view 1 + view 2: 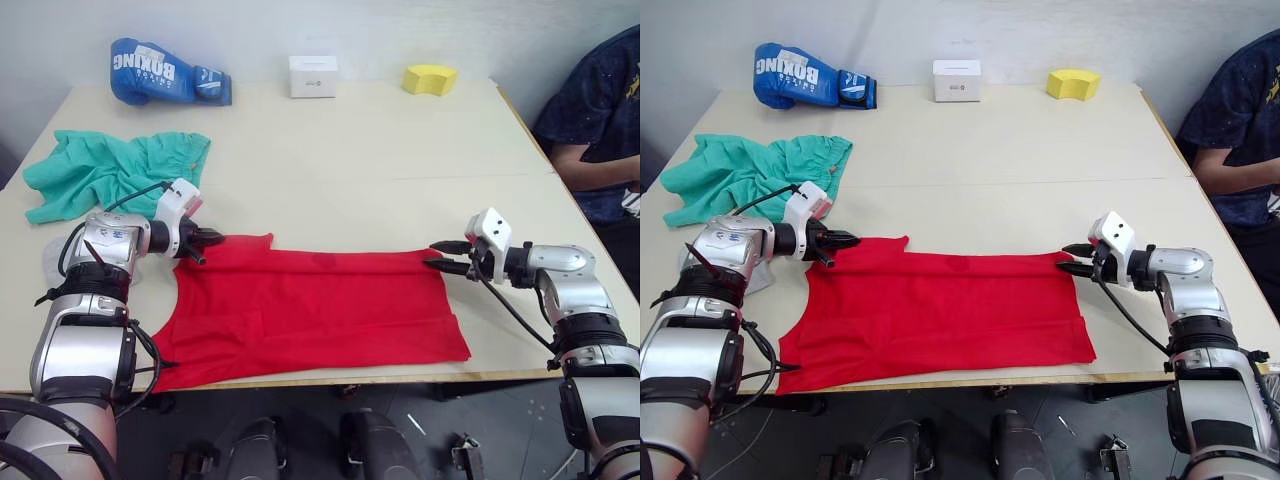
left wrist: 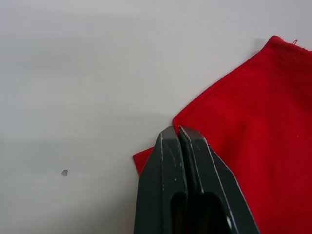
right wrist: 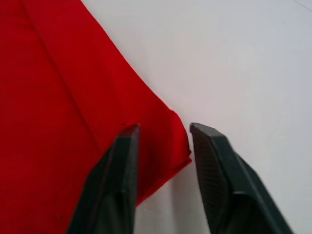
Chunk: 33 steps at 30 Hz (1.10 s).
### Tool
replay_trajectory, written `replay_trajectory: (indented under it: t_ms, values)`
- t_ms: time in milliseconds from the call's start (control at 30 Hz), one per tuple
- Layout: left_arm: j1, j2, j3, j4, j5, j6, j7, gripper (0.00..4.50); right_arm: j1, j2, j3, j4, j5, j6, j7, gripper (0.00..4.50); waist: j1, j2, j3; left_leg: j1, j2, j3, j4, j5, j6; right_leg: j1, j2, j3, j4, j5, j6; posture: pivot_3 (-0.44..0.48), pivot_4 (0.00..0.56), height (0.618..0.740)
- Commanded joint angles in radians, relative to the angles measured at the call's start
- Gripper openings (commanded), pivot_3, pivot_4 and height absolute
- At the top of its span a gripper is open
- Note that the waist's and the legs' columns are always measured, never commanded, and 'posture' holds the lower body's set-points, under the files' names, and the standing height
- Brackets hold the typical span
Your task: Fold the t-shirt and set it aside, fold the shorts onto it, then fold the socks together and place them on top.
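The t-shirt (image 1: 310, 312) lies spread flat along the near edge of the table (image 1: 380, 150). My left gripper (image 1: 212, 238) is pinched shut on its far corner on my left side, fingers pressed together over the cloth. My right gripper (image 1: 447, 256) is parted, its two fingers straddling the far corner on my right. The shorts (image 1: 110, 170) sit crumpled, just beyond my left arm.

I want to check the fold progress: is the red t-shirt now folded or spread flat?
Folded once, it seems: the t-shirt lies as a flat band, a sleeve showing. The left gripper and right gripper sit at its far corners.
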Motion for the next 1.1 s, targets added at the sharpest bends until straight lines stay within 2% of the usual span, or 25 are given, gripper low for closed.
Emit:
replay_trajectory:
  t_ms: [33,67,167,267,367,500,633,700,900,1100]
  values:
    - [0.018,0.011,0.013,-0.034,-0.002,-0.03,-0.002,0.0,-0.01,-0.009,-0.013,-0.011,0.012,-0.02,0.019,0.36,0.0,0.0,0.0,0.0,0.0,0.0,0.0,0.0,0.0,0.0,0.0,0.0,0.0,0.0,0.0,0.0,0.15,0.74]
    - [0.022,0.012,0.014,-0.039,-0.001,-0.041,-0.001,0.0,-0.007,-0.011,-0.012,-0.012,0.011,-0.024,0.021,0.04,0.0,0.0,0.0,0.0,0.0,0.0,0.0,0.0,0.0,0.0,0.0,0.0,0.0,0.0,0.0,0.0,0.15,0.74]
    - [0.032,0.031,0.02,-0.054,0.006,-0.066,0.009,0.0,0.0,-0.009,-0.025,-0.02,0.016,-0.064,0.012,0.04,0.0,0.0,0.0,0.0,0.0,0.0,0.0,0.0,0.0,0.0,0.0,0.0,0.0,0.0,0.0,0.0,0.15,0.74]
    - [0.062,0.071,0.043,-0.106,-0.01,-0.168,-0.02,0.0,0.014,-0.03,-0.015,-0.018,-0.034,-0.308,-0.014,0.04,-0.004,0.0,0.0,0.0,0.001,0.0,0.0,0.0,0.0,0.0,0.0,0.0,0.0,0.0,0.0,0.0,0.15,0.74]
    - [0.149,0.101,0.083,-0.231,-0.055,-0.374,-0.085,0.0,0.049,-0.046,-0.021,0.009,-0.048,-0.483,-0.027,0.04,-0.003,0.0,0.0,0.0,0.001,0.001,-0.001,0.0,0.0,-0.001,0.0,0.001,0.0,0.0,0.0,0.0,0.15,0.74]
    - [0.27,0.144,0.102,-0.314,-0.04,-0.651,-0.094,0.0,0.095,-0.055,-0.02,0.055,-0.079,-0.684,-0.084,0.04,-0.002,0.0,0.0,0.001,0.001,0.002,0.0,0.0,0.0,-0.001,0.0,0.002,0.0,0.0,0.0,0.0,0.15,0.74]
    - [0.364,0.175,0.158,-0.301,0.012,-1.103,0.046,0.0,0.143,-0.062,-0.002,0.11,-0.17,-0.859,-0.21,0.04,-0.002,0.0,0.0,0.002,0.001,0.002,0.0,0.0,0.0,0.0,-0.001,0.003,0.0,0.0,0.0,0.0,0.15,0.74]
    - [0.444,0.212,0.149,-0.323,0.042,-1.265,0.05,0.0,0.17,-0.063,0.013,0.133,-0.219,-0.921,-0.268,0.04,-0.004,0.0,0.0,0.002,0.001,0.002,-0.001,-0.001,0.001,0.0,-0.001,0.003,-0.001,0.0,0.0,0.0,0.15,0.74]
    - [0.599,0.275,0.15,-0.379,0.126,-1.534,0.146,0.0,0.216,-0.077,0.04,0.18,-0.314,-1.023,-0.426,0.04,-0.006,-0.001,-0.001,0.003,0.001,0.004,-0.002,-0.001,0.001,0.001,-0.001,0.005,-0.002,0.0,0.0,0.0,0.15,0.74]
    - [0.7,0.315,0.157,-0.349,0.216,-1.624,0.258,0.0,0.22,-0.086,0.065,0.206,-0.344,-1.05,-0.504,0.04,-0.006,-0.001,-0.001,0.004,0.001,0.003,-0.002,-0.003,0.003,0.002,-0.002,0.005,-0.003,0.0,0.0,0.0,0.15,0.74]
